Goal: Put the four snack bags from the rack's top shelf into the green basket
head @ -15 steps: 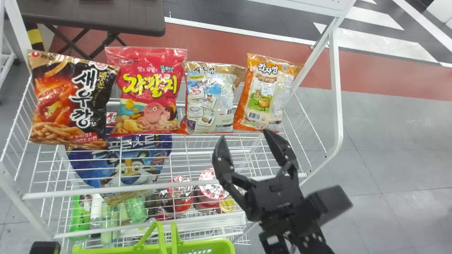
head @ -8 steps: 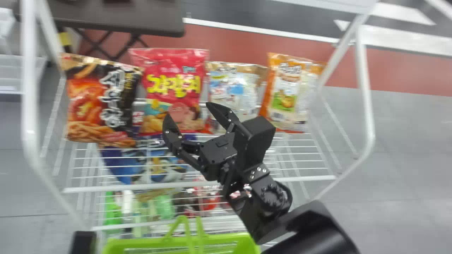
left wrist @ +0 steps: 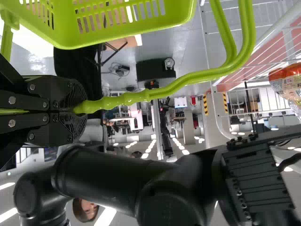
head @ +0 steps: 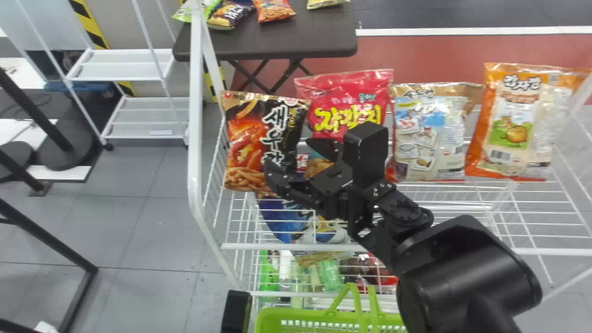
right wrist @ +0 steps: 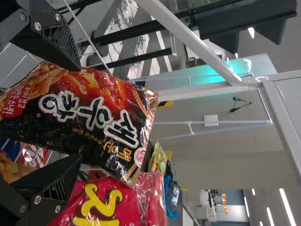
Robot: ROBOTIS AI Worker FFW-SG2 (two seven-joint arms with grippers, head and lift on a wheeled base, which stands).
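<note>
Right gripper [right wrist: 80, 113] spread by black-and-red snack bag [right wrist: 89, 103], likely lining up a grasp; left gripper [left wrist: 81, 107] pinches handle [left wrist: 127, 99] of green basket [left wrist: 183, 14], presumably steadying it.

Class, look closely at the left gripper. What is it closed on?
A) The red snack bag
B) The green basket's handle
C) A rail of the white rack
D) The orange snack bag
B: in the left wrist view, the fingers of the left gripper are clamped on the end of the green handle.
</note>
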